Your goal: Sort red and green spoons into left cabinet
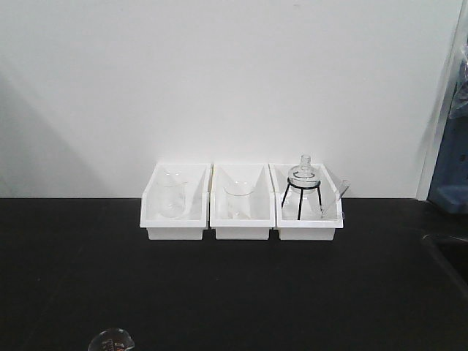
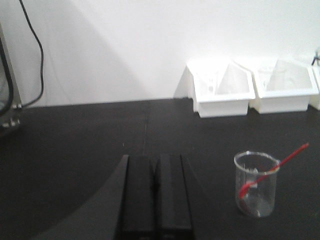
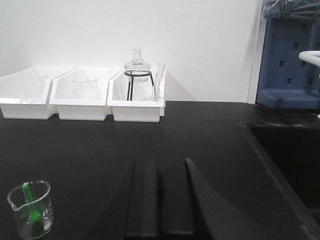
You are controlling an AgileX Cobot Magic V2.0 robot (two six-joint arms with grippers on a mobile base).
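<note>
We see bright, even indoor light in all three views. The white wall [image 1: 219, 73] glows, with a soft grey shadow across its left side. The black table [image 1: 219, 292] swallows detail. In the left wrist view the white bins [image 2: 222, 107] are blown out and the red spoon [image 2: 275, 168] looks soft. The right wrist view is sharper, its green spoon [image 3: 30, 202] distinct.
</note>
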